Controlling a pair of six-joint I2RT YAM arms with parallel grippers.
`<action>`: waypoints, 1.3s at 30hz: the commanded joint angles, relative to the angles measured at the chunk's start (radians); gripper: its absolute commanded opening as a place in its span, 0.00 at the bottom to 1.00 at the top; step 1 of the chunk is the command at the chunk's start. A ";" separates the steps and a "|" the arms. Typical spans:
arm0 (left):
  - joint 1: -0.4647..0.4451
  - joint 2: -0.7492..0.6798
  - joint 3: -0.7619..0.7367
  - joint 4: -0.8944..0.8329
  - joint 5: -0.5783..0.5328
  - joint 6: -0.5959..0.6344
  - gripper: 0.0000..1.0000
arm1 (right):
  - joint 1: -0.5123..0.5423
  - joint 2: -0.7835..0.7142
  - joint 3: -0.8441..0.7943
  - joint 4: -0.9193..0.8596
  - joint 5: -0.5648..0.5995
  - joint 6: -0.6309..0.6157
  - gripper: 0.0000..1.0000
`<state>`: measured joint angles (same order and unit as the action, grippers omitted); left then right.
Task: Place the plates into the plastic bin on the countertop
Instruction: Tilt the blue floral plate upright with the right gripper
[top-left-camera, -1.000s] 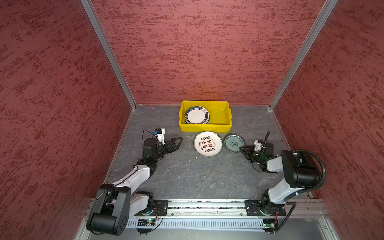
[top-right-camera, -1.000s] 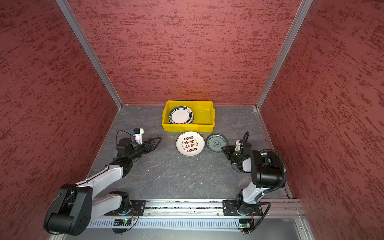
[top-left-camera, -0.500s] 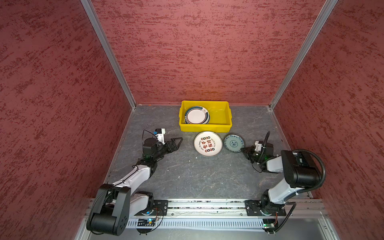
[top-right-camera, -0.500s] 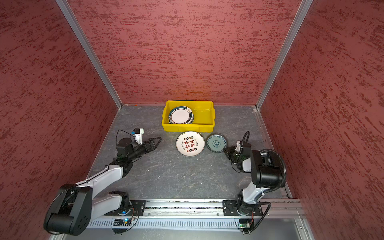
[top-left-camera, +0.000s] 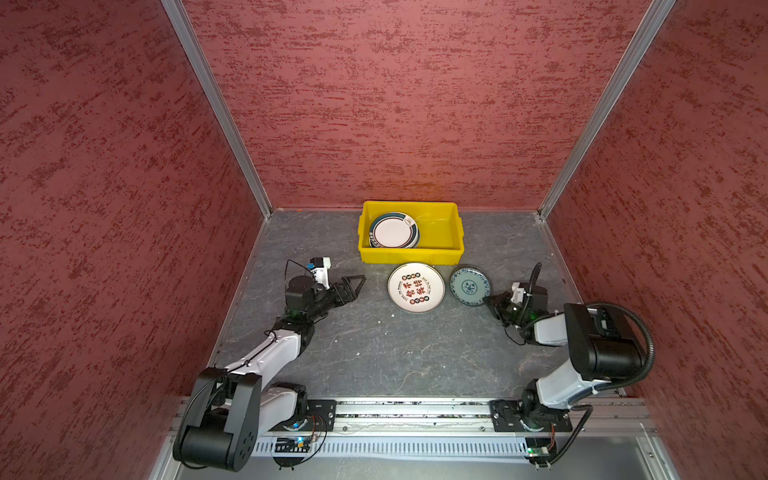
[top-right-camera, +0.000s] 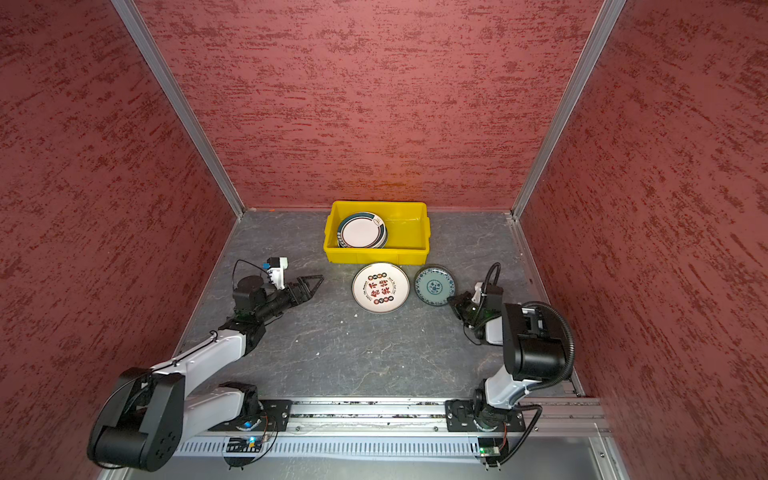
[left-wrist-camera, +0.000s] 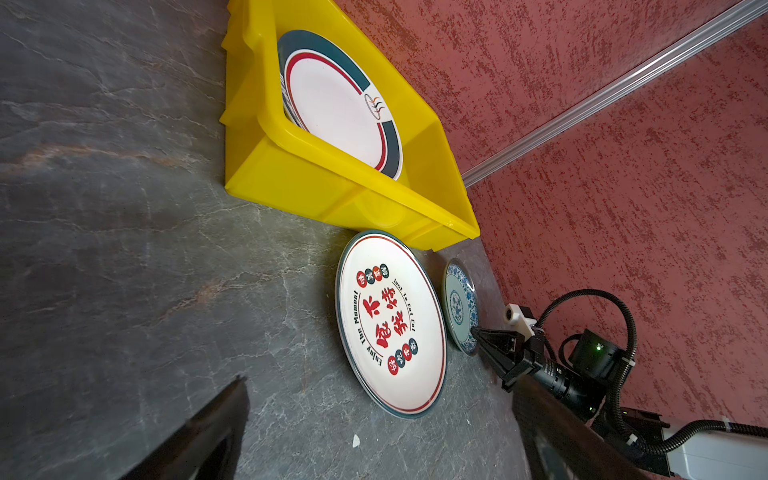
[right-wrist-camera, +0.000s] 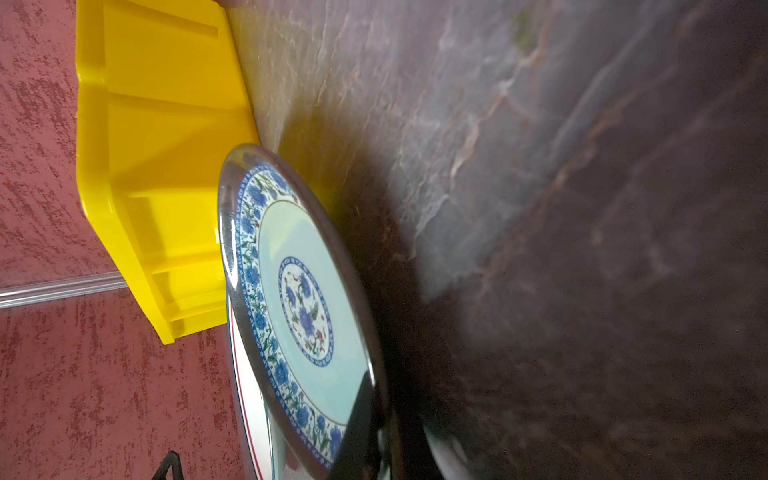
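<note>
The yellow plastic bin (top-left-camera: 453, 250) stands at the back of the grey countertop (top-left-camera: 395, 353), holding stacked teal-rimmed plates (top-left-camera: 392, 230) in its left half. In front of it lie a white plate with red Chinese characters (top-left-camera: 415, 287) and a smaller blue patterned plate (top-left-camera: 469, 286). My right gripper (top-left-camera: 487, 300) is shut on the blue plate's (right-wrist-camera: 299, 299) right rim, one finger (right-wrist-camera: 357, 419) above it and one below. My left gripper (top-left-camera: 357, 282) hangs open and empty, left of the white plate (left-wrist-camera: 390, 324).
Red textured walls (top-left-camera: 395, 104) close in the back and both sides, with aluminium rails along the countertop's edges. The bin's right half (top-right-camera: 409, 232) holds no plates. Bare countertop lies between the two arms.
My right gripper's jaws have shut on the blue plate's rim. The left arm and the other plates have not moved.
</note>
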<state>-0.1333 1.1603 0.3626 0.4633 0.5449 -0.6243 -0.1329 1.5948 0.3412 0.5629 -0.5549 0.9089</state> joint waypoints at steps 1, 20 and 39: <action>0.008 0.007 0.010 -0.002 0.004 -0.002 0.99 | -0.006 -0.047 -0.004 -0.051 0.051 -0.011 0.00; 0.008 0.006 -0.007 0.082 0.044 -0.022 0.99 | -0.005 -0.479 -0.020 -0.335 0.147 0.082 0.00; 0.007 -0.003 -0.001 0.081 0.065 -0.040 0.99 | -0.004 -0.713 0.148 -0.583 0.124 0.037 0.00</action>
<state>-0.1333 1.1660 0.3626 0.5251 0.5896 -0.6621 -0.1349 0.8776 0.4808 -0.0391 -0.4095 0.9436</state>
